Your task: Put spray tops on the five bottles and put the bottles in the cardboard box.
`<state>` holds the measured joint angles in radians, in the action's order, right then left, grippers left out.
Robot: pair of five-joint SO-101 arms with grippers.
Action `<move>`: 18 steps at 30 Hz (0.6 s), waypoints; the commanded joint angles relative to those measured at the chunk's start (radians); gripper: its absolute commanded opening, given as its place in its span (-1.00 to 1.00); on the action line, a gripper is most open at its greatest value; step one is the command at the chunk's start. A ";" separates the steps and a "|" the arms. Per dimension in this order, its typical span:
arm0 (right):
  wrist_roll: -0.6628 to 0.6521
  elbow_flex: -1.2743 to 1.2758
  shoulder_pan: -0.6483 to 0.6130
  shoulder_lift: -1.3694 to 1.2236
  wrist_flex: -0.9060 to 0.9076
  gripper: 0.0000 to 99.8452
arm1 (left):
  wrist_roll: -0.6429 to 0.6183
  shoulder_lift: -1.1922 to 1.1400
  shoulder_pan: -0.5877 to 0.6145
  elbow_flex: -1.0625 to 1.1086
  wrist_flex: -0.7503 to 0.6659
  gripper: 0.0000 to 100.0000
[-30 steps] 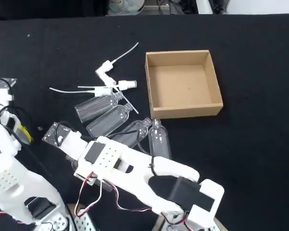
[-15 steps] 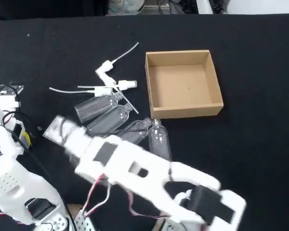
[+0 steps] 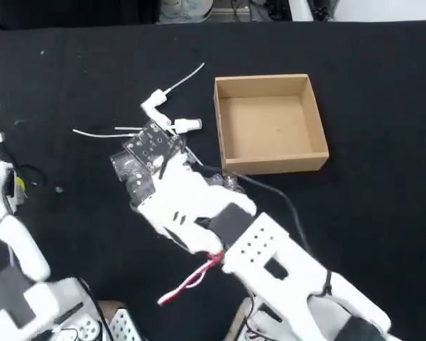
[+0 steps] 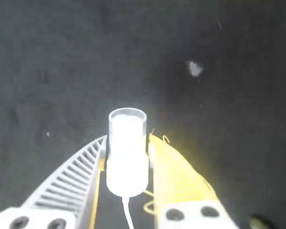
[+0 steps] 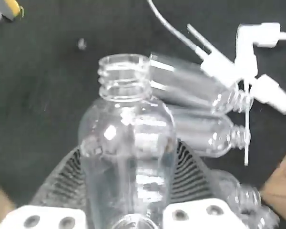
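Where the right gripper (image 5: 129, 164) closes: bottle (image 5: 124, 114) clamped between its fingers, neck past the tips.
Left gripper (image 4: 127, 142): clenched on a spray top (image 4: 127, 164), cap beyond the fingertips.

We see clear uncapped bottles (image 5: 200, 131) lying beside loose white spray tops (image 5: 260, 36) on the desk (image 3: 369, 106), near the open cardboard box (image 3: 277, 166).

The bottles (image 5: 126, 148) are clear, spray tops (image 3: 156, 100) white, cardboard box (image 3: 273, 167) brown, table (image 3: 376, 106) black.
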<state>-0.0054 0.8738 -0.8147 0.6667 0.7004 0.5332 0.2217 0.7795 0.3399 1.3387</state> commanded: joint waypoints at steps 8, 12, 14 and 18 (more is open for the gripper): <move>0.008 0.317 -0.054 0.047 -0.669 -0.97 | -0.390 0.572 -0.180 0.116 -0.127 -0.94; 0.009 0.323 -0.054 0.050 -0.669 -0.97 | -0.535 0.615 -0.309 0.010 -0.143 -0.94; 0.009 0.325 -0.055 0.045 -0.669 -0.97 | -0.606 0.629 -0.364 -0.042 -0.143 -0.94; 0.009 0.325 -0.055 0.050 -0.669 -0.97 | -0.709 0.641 -0.455 -0.156 -0.143 -0.94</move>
<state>-0.0054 1.2022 -0.8562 0.6713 0.0637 -0.0806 0.8263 0.4143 0.3368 1.2160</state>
